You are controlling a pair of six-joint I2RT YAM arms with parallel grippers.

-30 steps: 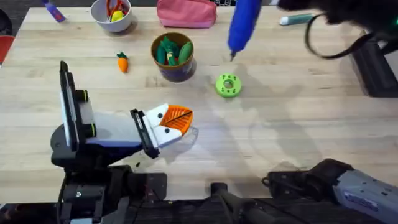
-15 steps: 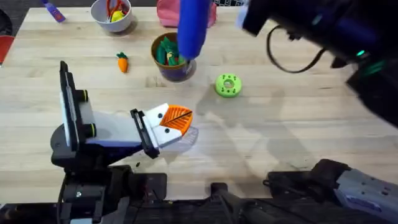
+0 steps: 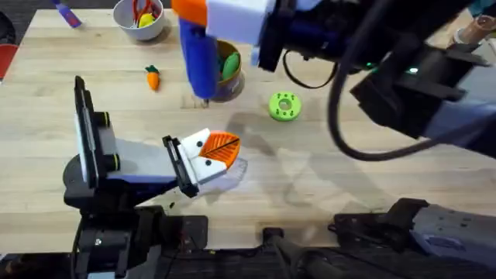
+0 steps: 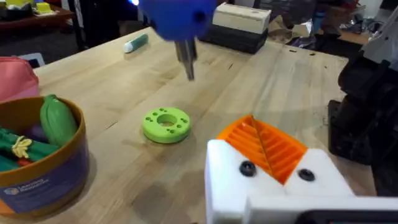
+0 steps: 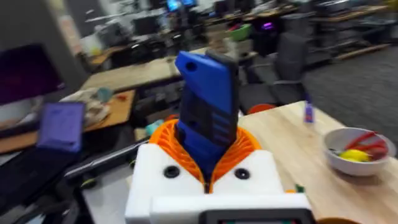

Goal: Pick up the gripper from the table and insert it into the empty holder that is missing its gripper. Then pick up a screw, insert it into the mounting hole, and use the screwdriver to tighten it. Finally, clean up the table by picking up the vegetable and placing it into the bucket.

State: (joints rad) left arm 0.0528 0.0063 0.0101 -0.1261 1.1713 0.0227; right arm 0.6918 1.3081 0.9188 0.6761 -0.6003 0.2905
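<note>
Blue screwdriver [image 3: 198,46] is squeezed tight in the right gripper [image 5: 208,163], above the bucket [image 3: 229,77]. If tilted, the holder [image 3: 195,155] could be missed. Left gripper [image 4: 273,165] is closed.

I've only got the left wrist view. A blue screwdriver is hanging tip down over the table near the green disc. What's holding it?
Observer: The right gripper, shut on the screwdriver between its orange pads.
Operator: Is the carrot in the bucket?
Observer: No. The carrot lies on the table, left of the bucket and apart from it.
Operator: Where is the tip relative to my gripper?
Observer: From overhead, the tip is at the bucket's front edge, short of the left gripper, with bare table between them.
</note>
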